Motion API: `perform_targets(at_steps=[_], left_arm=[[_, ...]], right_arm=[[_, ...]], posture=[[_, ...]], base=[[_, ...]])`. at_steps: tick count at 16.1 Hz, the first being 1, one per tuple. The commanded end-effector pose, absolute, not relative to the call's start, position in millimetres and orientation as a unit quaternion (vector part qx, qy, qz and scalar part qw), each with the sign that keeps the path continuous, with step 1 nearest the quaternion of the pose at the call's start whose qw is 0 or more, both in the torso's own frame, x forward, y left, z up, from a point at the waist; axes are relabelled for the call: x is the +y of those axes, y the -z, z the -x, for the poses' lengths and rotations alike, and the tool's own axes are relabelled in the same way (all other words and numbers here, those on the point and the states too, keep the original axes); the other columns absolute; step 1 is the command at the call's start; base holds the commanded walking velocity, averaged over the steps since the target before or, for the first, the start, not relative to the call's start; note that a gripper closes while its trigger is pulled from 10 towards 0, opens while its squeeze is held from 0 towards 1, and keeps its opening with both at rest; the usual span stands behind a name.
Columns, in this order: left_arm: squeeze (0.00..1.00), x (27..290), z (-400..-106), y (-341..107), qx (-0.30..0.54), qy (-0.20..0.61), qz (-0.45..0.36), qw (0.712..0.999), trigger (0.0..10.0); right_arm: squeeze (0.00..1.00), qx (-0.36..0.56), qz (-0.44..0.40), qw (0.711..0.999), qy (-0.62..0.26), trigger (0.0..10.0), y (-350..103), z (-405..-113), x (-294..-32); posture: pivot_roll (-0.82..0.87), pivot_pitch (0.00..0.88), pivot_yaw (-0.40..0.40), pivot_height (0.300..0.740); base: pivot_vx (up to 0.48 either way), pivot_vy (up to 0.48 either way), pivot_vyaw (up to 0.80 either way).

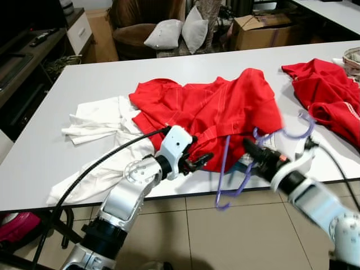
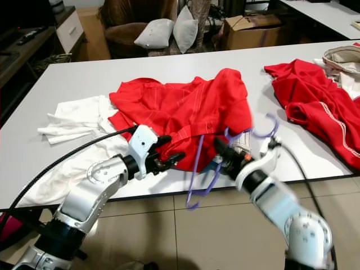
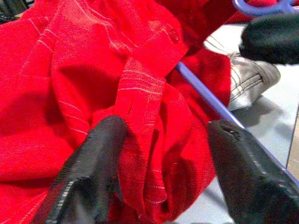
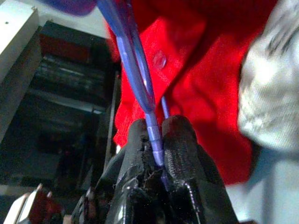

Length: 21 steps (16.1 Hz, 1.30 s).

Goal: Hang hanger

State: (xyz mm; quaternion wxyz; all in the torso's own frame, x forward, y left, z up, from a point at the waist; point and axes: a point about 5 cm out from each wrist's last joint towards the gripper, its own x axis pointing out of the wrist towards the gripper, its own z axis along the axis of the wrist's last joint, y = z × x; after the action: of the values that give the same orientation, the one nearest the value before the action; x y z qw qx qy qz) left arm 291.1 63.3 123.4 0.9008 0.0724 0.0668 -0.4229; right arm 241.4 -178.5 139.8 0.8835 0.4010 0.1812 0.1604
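A red shirt (image 1: 214,107) lies bunched on the white table (image 1: 84,84), its lower hem hanging toward the front edge. A purple plastic hanger (image 1: 236,177) sits partly under the shirt, its lower bar dangling past the table edge and its hook (image 1: 298,129) curling to the right. My right gripper (image 4: 156,140) is shut on the hanger's thin bar just below the shirt. My left gripper (image 3: 163,158) is open, with a fold of the red shirt's hem between its fingers (image 3: 93,158).
A white garment (image 1: 107,140) lies at the table's left front. A second red garment (image 1: 332,95) lies at the right. A grey-white cloth (image 3: 247,81) peeks from under the shirt. Beyond the table stand an armchair with cushions (image 1: 174,31) and a cardboard box (image 1: 261,28).
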Motion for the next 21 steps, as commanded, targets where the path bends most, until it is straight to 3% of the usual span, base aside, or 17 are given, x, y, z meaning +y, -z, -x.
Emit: perform_targets(at_steps=[1,4,8,16,17,18,19,20,21], left_arm=[[0.0,66,-293,-127,0.063,0.417,-0.056,0.905,0.0],[0.0,67,-294,-131,0.058,0.417,-0.049,0.906,0.0],[0.0,69,-288,-128,0.067,0.439,-0.035,0.895,0.0],[0.0,86,-294,-119,0.072,0.395,-0.13,0.907,0.0],[0.0,87,-295,-120,0.07,0.383,-0.13,0.912,2.7],[0.0,85,-294,-120,0.073,0.389,-0.118,0.911,10.0],[0.0,84,-293,-119,0.075,0.397,-0.11,0.908,10.0],[1.0,83,-292,-118,0.076,0.406,-0.098,0.906,10.0],[1.0,84,-292,-117,0.076,0.406,-0.095,0.906,10.0]], right_arm=[[0.0,0.186,-0.403,0.878,-0.182,10.0,-146,-231,-170],[0.0,0.192,-0.413,0.872,-0.176,10.0,-145,-223,-165],[0.0,0.138,-0.446,0.875,-0.13,10.0,-152,-234,-176],[0.0,0.138,-0.454,0.87,-0.131,10.0,-146,-251,-191],[0.0,0.139,-0.454,0.87,-0.133,10.0,-145,-251,-192],[0.0,0.14,-0.453,0.87,-0.134,10.0,-144,-252,-193],[0.0,0.142,-0.452,0.87,-0.133,10.0,-143,-252,-193],[0.0,0.143,-0.451,0.871,-0.134,10.0,-143,-253,-192],[0.0,0.143,-0.45,0.871,-0.136,10.0,-143,-253,-192]], posture=[[-0.15,0.0,0.105,0.74],[-0.14,0.0,0.111,0.74],[-0.14,0.0,0.126,0.74],[-0.14,0.0,0.115,0.74],[-0.14,0.0,0.112,0.74],[-0.14,0.0,0.111,0.74],[-0.14,0.0,0.111,0.74],[-0.14,0.0,0.111,0.74],[-0.14,0.0,0.111,0.74]], base=[[0.0,0.0,0.0],[0.0,0.0,0.0],[0.0,0.0,0.0],[0.0,0.0,0.0],[0.0,0.0,0.0],[0.0,0.0,0.0],[0.0,0.0,0.0],[0.0,0.0,0.0],[0.0,0.0,0.0]])
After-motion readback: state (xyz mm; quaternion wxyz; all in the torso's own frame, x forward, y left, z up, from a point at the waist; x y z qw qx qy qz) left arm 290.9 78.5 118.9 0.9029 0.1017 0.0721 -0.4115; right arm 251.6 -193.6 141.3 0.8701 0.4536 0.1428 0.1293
